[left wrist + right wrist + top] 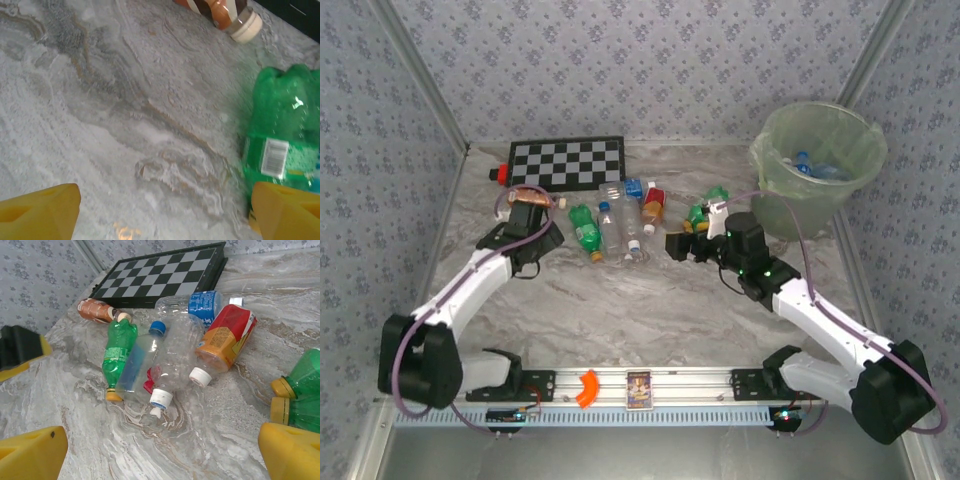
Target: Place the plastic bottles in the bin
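Plastic bottles lie in a loose pile mid-table: a green one [585,227] [117,352], clear ones [616,225] [175,360], an orange-labelled one [653,205] [225,342] and two green ones [705,212] [302,380]. A brown bottle [530,197] [225,12] lies at the far left. The pale-green bin [817,130] stands at the back right with a few bottles inside. My left gripper [546,225] [162,212] is open over bare table, its right finger [285,210] beside the green bottle [285,130]. My right gripper [676,244] [162,460] is open, raised, just right of the pile.
A folded checkerboard [567,162] [160,275] lies behind the pile, with a small red object [498,175] at its left end. Patterned walls close the table on three sides. A rail along the near edge carries an orange piece [587,388].
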{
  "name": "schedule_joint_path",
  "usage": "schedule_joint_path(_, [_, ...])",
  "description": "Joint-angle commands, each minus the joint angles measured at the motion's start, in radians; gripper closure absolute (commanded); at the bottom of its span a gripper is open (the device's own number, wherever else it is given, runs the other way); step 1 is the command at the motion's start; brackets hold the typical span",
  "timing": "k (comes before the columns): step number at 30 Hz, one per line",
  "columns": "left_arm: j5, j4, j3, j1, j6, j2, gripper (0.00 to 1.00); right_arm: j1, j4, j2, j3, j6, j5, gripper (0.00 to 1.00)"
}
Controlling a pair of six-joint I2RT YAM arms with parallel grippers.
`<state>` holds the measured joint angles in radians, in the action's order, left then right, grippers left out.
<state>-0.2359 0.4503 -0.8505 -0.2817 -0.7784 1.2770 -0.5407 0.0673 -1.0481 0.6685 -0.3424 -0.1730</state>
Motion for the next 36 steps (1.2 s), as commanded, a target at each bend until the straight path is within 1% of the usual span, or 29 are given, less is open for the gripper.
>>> schedule_joint_path(1, [-0.039, -0.101, -0.09, 0.022, -0.037, 0.077, 0.15, -0.008, 0.091, 0.011, -0.031, 0.01, 0.006, 0.01])
schedule_joint_path(6, [-0.033, -0.161, -0.189, 0.039, -0.039, 0.236, 0.24, -0.01, 0.097, -0.012, -0.033, 0.006, 0.007, 0.01])
schedule_joint_path(11, [-0.031, -0.17, -0.305, 0.045, -0.049, 0.381, 0.26, -0.014, 0.11, -0.027, -0.038, 0.005, 0.02, 0.0])
schedule_joint_path(14, [-0.032, -0.163, -0.364, 0.051, -0.076, 0.453, 0.26, -0.014, 0.115, -0.042, -0.034, -0.001, 0.002, 0.0])
schedule_joint_path(21, [-0.034, -0.102, -0.492, 0.065, -0.124, 0.614, 0.28, -0.014, 0.108, -0.035, -0.032, 0.005, 0.005, 0.0])
schedule_joint_path(23, [-0.039, -0.089, -0.52, 0.068, -0.13, 0.646, 0.29, -0.014, 0.11, -0.035, -0.035, 0.003, 0.007, 0.0])
schedule_joint_path(24, [-0.032, -0.087, -0.535, 0.07, -0.13, 0.661, 0.33, -0.015, 0.111, -0.035, -0.035, 0.004, 0.007, 0.0])
schedule_joint_path(26, [-0.028, -0.079, -0.559, 0.072, -0.134, 0.682, 0.35, -0.014, 0.111, -0.038, -0.034, 0.002, 0.004, 0.0])
schedule_joint_path(33, [-0.026, -0.02, -0.644, 0.087, -0.186, 0.764, 0.35, -0.013, 0.095, -0.02, -0.032, 0.007, 0.013, 0.0])
schedule_joint_path(36, [-0.026, -0.038, -0.63, 0.087, -0.217, 0.773, 0.35, -0.013, 0.092, -0.011, -0.032, 0.009, 0.015, 0.0])
